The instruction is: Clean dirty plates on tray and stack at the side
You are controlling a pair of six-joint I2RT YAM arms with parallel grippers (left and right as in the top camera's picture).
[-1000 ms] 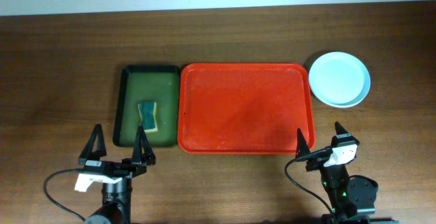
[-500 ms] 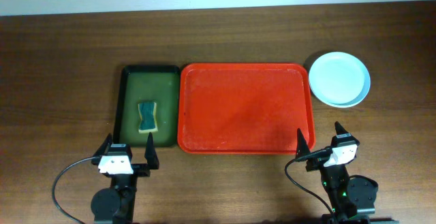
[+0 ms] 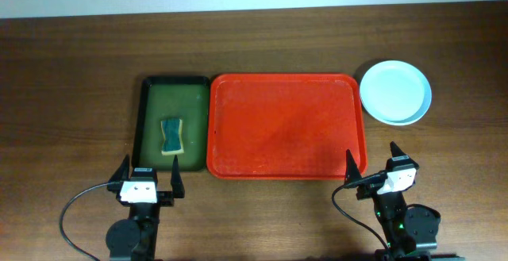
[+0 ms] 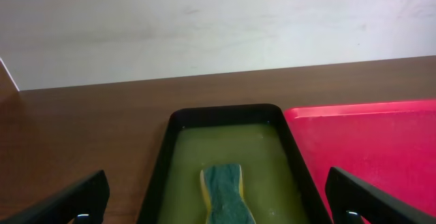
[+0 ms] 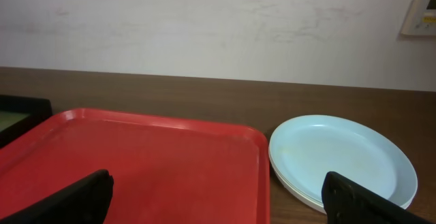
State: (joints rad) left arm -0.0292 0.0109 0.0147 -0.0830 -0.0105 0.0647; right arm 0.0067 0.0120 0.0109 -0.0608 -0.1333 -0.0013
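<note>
Overhead view: the red tray [image 3: 286, 126] lies at the centre of the surface [image 3: 79, 55] and carries no plate. The plates [image 3: 395, 92] sit in one stack just beside its right edge, a pale blue one on top. A green tray [image 3: 146, 126] adjoins the red tray on the left and holds a sponge [image 3: 171, 136]. The left gripper [image 3: 148, 174] and the right gripper [image 3: 371, 154] hang near the front edge with jaws wide apart and nothing between them. Left wrist view: the sponge lies flat in the green tray ahead of the spread fingers. Right wrist view: the red tray floor is bare, and the stack shows a second rim under the top plate; how many plates it holds cannot be told. Judged from this layout, the cleaning and stacking steps appear complete. The next move calls only for keeping both arms clear of the stack.
</note>
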